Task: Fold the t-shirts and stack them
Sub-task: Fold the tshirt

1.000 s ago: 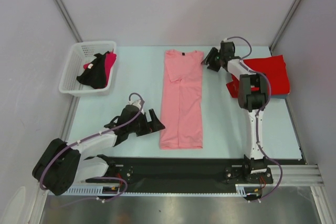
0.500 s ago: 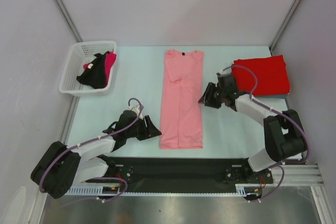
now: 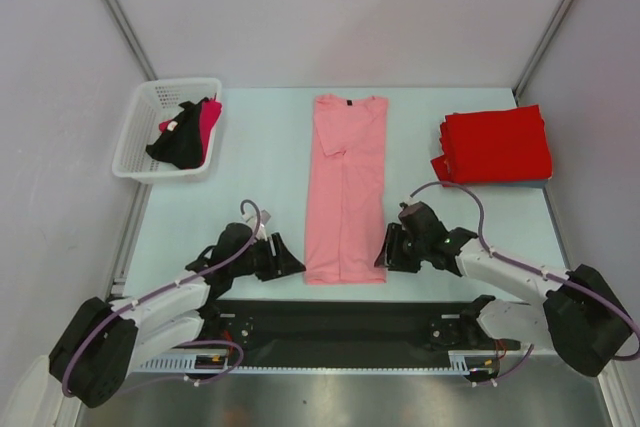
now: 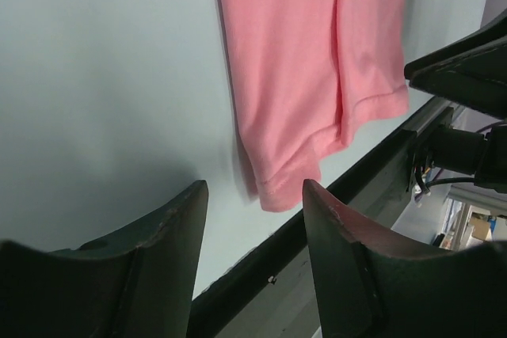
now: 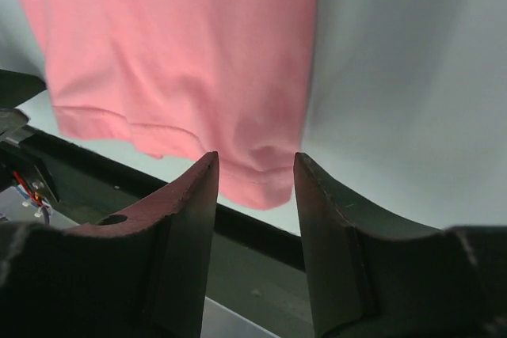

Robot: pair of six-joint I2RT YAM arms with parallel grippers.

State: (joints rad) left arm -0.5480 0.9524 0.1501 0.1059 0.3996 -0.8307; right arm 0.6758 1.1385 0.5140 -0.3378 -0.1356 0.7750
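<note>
At counter centre: we see the pink t-shirt (image 3: 346, 192) folded into a long narrow strip. It runs from 12 to 6 o'clock, with the collar at the 12 o'clock end and the hem close to the near edge.
Counter (image 3: 240, 177): pale blue-green, and it carries everything listed below.
Left gripper (image 3: 288, 260): low over the counter at the 7 o'clock corner of the strip, just beside the hem. Its fingers are spread and released, with nothing between them. In the left wrist view the left gripper (image 4: 253, 195) frames the hem corner lying just ahead.
Right gripper (image 3: 385, 252): at the 5 o'clock corner of the strip, only part open and holding nothing. In its wrist view the right gripper (image 5: 255, 165) frames the opposite hem corner. We cannot tell whether the fingertips touch the cloth.
Red t-shirts (image 3: 497, 144): a folded pile at 2 o'clock on the counter, well apart from both grippers.
Basket (image 3: 135, 137): white lattice at 10 o'clock, holding dark and magenta cloth (image 3: 185, 132).
</note>
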